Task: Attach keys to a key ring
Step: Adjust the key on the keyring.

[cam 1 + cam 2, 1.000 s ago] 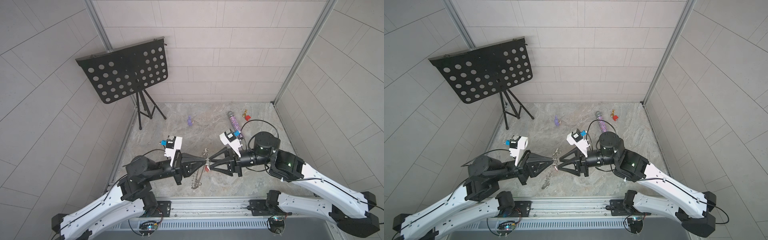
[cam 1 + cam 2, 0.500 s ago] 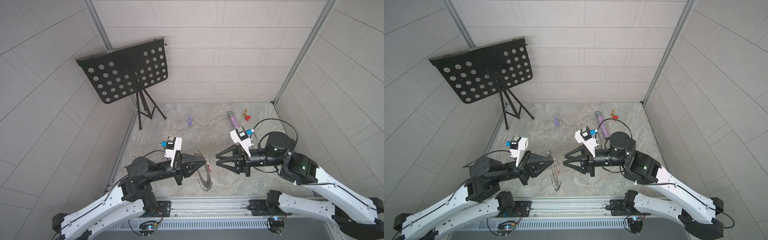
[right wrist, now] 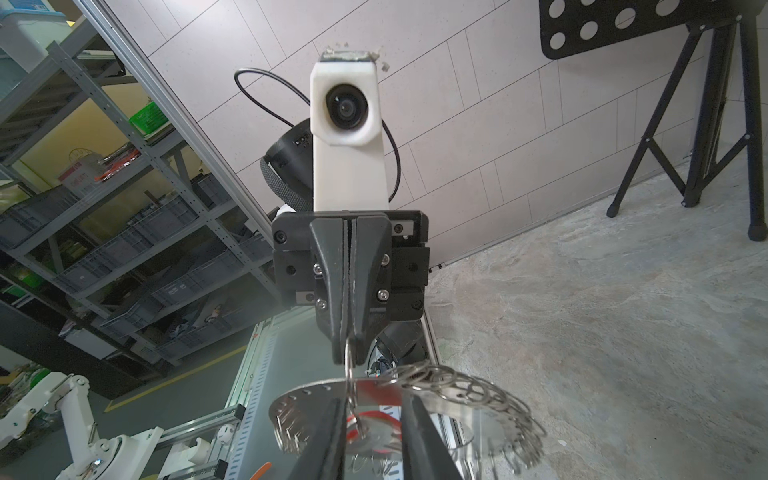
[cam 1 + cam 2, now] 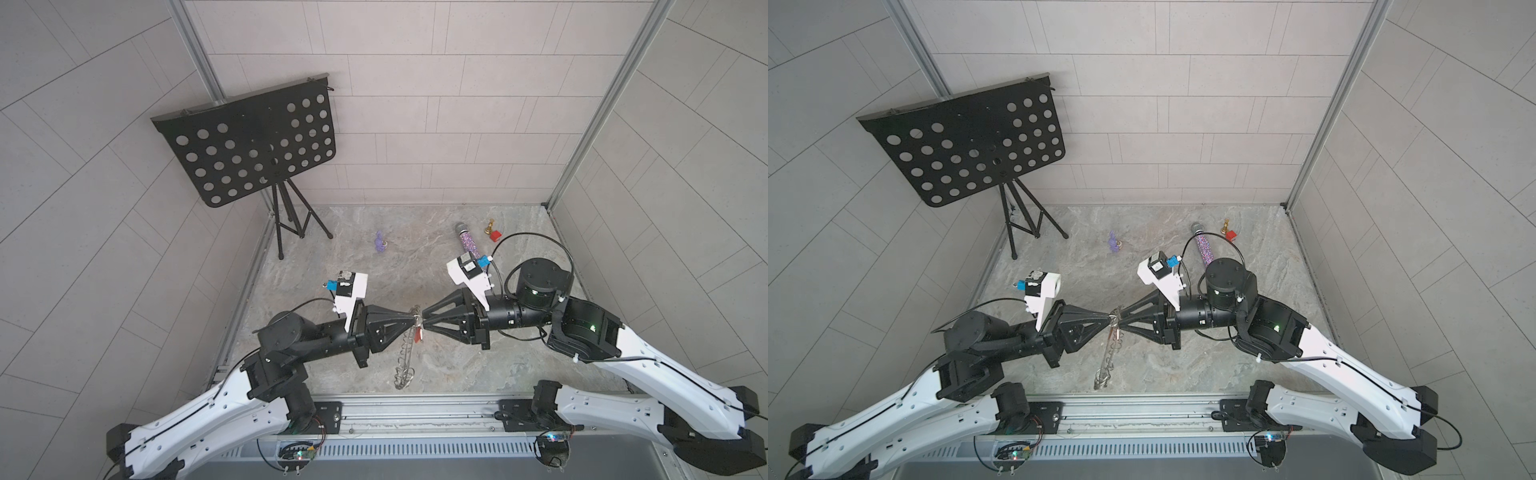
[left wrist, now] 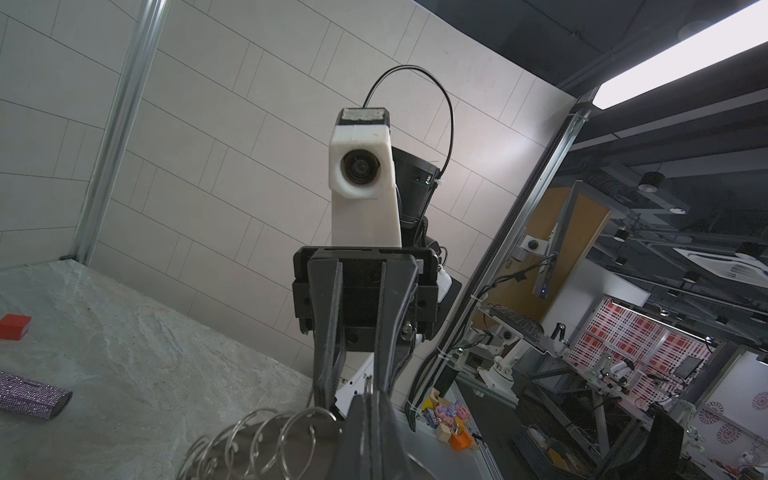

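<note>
The key ring (image 4: 405, 357) hangs edge-on above the floor from one of its wire loops. My left gripper (image 4: 415, 318) is shut on that loop (image 3: 350, 365). The key with its red tag (image 4: 419, 336) dangles beside the disc just under the tips. My right gripper (image 4: 424, 322) faces the left one tip to tip. In the right wrist view its fingers (image 3: 332, 436) stand a little apart, with the red tag (image 3: 386, 420) and the disc's rim (image 3: 307, 397) between them. The left wrist view shows the fringe of loops (image 5: 266, 432) beside my shut left gripper (image 5: 370, 401).
A black perforated music stand (image 4: 249, 153) on a tripod stands at the back left. On the marble floor at the back lie a small purple figure (image 4: 379, 242), a glittery purple microphone (image 4: 468, 243), a gold chess piece (image 4: 491, 225) and a red cube (image 4: 495, 236).
The right gripper drew back to the right half a second ago and has come back to the left gripper's tips with narrower jaws. The key ring swung face-on, then edge-on again.
</note>
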Motion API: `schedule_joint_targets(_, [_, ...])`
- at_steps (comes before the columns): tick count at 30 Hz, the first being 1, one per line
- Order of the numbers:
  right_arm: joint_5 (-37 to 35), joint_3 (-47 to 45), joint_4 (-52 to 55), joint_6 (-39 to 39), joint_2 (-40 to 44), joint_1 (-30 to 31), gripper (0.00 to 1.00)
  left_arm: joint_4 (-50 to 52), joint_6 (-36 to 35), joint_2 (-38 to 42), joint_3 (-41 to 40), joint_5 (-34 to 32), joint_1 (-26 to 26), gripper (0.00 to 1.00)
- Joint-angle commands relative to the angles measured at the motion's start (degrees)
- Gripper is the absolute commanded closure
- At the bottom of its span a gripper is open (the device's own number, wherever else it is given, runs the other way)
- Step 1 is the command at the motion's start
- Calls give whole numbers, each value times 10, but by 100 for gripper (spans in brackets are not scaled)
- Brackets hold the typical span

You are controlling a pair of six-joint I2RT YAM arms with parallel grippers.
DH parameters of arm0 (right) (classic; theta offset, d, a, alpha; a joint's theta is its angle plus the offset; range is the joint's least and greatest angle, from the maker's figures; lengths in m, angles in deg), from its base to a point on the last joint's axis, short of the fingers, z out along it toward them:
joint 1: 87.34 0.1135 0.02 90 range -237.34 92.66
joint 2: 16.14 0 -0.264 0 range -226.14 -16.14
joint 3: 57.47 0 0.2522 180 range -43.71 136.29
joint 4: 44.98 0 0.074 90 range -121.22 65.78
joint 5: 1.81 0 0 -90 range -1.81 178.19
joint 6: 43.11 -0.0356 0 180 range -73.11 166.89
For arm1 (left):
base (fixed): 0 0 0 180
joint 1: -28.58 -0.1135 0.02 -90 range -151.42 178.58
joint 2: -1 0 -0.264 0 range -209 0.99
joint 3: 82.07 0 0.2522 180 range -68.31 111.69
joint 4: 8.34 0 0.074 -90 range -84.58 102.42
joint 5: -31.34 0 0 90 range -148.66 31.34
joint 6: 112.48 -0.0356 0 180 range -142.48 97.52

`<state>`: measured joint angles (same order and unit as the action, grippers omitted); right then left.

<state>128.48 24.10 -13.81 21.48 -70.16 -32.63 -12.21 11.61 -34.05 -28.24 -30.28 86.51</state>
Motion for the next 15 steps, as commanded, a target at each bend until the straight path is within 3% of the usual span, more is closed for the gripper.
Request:
schedule_joint_targets(1, [13, 14, -7, 5, 1, 4, 74, -41, -1, 3, -1, 1, 2, 100])
schedule_joint_targets(10, [17, 17, -3, 10, -7, 14, 75, -35, -2, -1, -3, -4, 2, 100])
schedule_joint_targets(15, [14, 19, -1, 12, -8, 15, 86, -32, -2, -2, -3, -4, 1, 100])
